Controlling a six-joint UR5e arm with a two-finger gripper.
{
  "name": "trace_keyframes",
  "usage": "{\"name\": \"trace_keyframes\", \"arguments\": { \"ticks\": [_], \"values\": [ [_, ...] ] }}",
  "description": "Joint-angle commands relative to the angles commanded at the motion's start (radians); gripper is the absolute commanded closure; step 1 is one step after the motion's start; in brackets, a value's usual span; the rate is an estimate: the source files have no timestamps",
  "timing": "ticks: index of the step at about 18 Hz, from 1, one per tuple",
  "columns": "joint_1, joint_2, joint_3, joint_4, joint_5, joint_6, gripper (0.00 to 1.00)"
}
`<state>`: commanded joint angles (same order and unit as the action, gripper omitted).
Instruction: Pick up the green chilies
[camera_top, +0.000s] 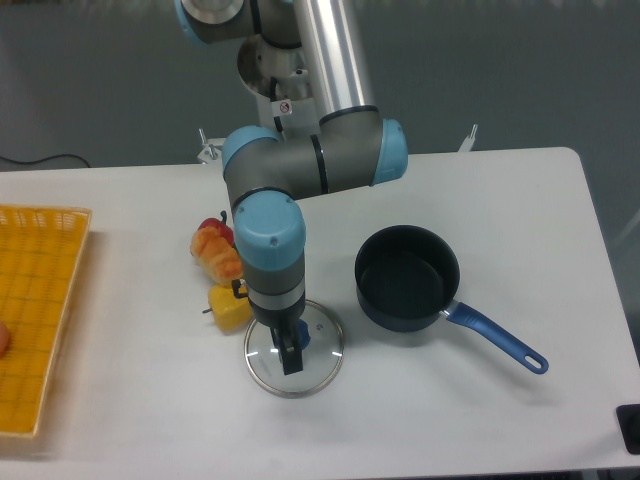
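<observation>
1. The arm (300, 170) reaches down from the back of the white surface (450, 420) and bends so that its wrist points straight down over a round glass lid (320, 345).
2. The pincer (290, 362) hangs over the middle of the lid. Only a dark, narrow tip shows below the wrist, and I cannot tell how far apart the fingers stand or whether they have hold of anything.
3. The green chilies cannot be made out anywhere in this view; if they lie near the lid, the arm covers them.
4. A yellow pepper (229, 308) lies just left of the lid, partly behind the wrist.
5. Behind the yellow pepper sits an orange, lumpy toy food (217, 255), with a red pepper (213, 226) touching its far side.
6. A dark pot (407, 277) with a blue handle (497, 338) stands to the right of the lid, close beside it; the handle points toward the near right.
7. A yellow basket (40, 300) lies at the left edge of the surface, well apart from the rest.
</observation>
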<state>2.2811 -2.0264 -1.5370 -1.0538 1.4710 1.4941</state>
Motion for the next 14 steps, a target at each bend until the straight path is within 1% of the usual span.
{"name": "trace_keyframes", "arguments": {
  "ticks": [4,8,10,11,14],
  "values": [
    [-0.002,0.003,0.000,-0.002,0.000,-0.011,0.00],
    [0.005,-0.003,0.000,0.003,0.011,-0.098,0.00],
    [0.003,-0.002,-0.006,0.003,0.052,-0.084,0.00],
    [0.003,0.000,-0.017,0.006,0.060,-0.074,0.00],
    [0.005,-0.003,-0.018,0.000,0.074,-0.009,0.00]
  ]
}}
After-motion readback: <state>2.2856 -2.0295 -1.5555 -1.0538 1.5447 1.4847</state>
